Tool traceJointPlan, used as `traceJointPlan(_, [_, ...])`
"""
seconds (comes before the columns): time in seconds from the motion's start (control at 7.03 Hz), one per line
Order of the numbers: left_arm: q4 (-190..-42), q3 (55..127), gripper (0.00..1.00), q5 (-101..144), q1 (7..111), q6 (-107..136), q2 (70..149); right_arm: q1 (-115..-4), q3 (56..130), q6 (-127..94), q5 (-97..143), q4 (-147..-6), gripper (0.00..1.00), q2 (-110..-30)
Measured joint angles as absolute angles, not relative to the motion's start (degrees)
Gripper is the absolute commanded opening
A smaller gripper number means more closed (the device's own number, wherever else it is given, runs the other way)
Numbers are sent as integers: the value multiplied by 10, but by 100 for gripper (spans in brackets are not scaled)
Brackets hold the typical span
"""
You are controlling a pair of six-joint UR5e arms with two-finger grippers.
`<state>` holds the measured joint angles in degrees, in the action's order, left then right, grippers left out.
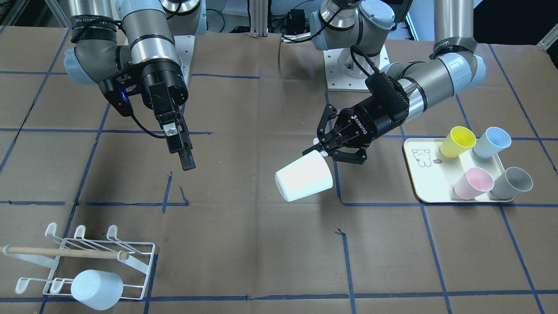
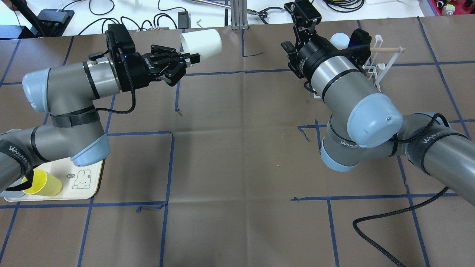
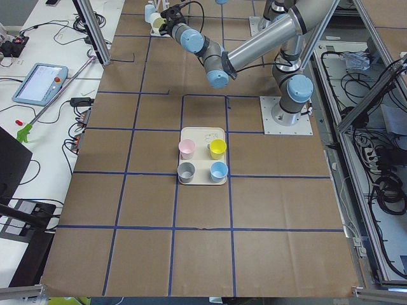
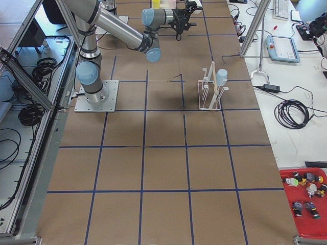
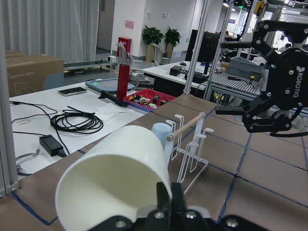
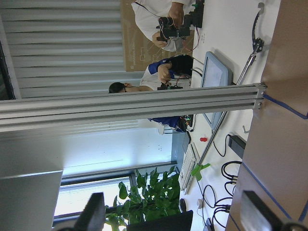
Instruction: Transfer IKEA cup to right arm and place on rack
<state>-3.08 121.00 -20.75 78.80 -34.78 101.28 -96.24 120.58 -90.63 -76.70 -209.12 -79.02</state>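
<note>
My left gripper [image 1: 321,151] is shut on the rim of a white cup [image 1: 303,177] and holds it on its side above mid table; the cup also shows in the overhead view [image 2: 202,42] and the left wrist view [image 5: 115,178]. My right gripper [image 1: 185,159] hangs empty above the table, apart from the cup. In the right wrist view its fingertips [image 6: 94,211] stand wide apart, so it is open. The white wire rack [image 1: 130,261] with its wooden dowel stands at the table's edge on my right side. A pale blue cup [image 1: 96,290] sits on it.
A cream tray [image 1: 418,174] on my left side holds a yellow cup [image 1: 457,141], a blue cup [image 1: 491,142], a pink cup [image 1: 473,183] and a grey cup [image 1: 512,183]. Blue tape lines cross the brown table cover.
</note>
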Motion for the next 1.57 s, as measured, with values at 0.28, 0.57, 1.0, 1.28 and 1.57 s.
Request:
traceJointPlan(0.28, [2,1219,4,-210,806,-343,1014,-972,1204,-909,-766,-2023,100,-796])
traceJointPlan(0.57, [21,1226,4,-214,819,-342,1015,-992,1192,-920,-766,-1983,100,-802])
traceJointPlan(1.0, [36,1234,5,-214,821,-343,1015,-1022,1183,-956,-770,-1903,100,-821])
traceJointPlan(1.28, [38,1235,5,-214,821,-343,1014,-1025,1182,-959,-770,-1824,100,-858])
traceJointPlan(1.57, [38,1236,6,-214,821,-343,1014,-1038,1179,-960,-770,-1790,99,-873])
